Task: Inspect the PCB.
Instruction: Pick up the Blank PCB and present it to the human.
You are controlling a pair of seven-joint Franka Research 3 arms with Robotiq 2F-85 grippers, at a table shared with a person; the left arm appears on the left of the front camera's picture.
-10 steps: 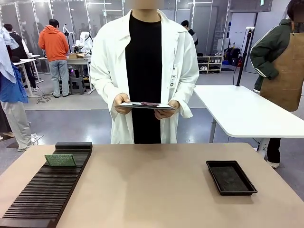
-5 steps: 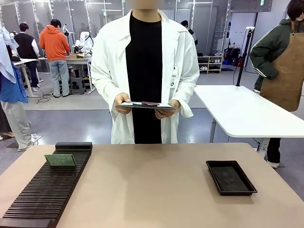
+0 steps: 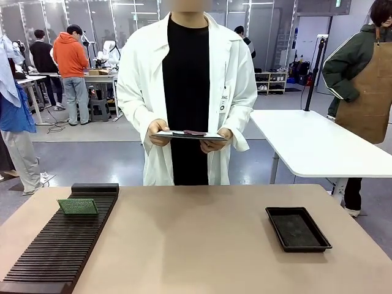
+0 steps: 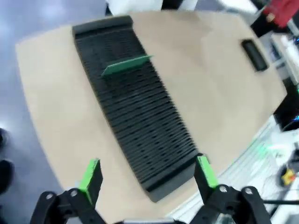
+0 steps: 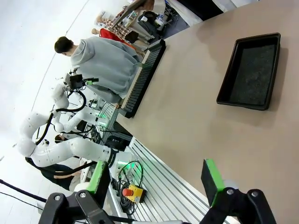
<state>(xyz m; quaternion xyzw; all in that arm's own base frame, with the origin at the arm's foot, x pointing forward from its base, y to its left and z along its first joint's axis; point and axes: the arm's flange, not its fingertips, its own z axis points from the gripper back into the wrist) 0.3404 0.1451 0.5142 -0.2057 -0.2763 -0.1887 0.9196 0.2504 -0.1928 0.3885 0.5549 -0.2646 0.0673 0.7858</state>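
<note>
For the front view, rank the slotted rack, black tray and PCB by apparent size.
1. slotted rack, largest
2. black tray
3. PCB, smallest; it stands at the rack's far end, so distance shrinks it somewhat

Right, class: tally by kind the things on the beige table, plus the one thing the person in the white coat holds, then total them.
Long black slotted rack: 1
Thin green rectangular PCB, standing in the rack: 1
Black shallow rectangular tray: 1
Dark flat clipboard: 1
Total: 4
</note>
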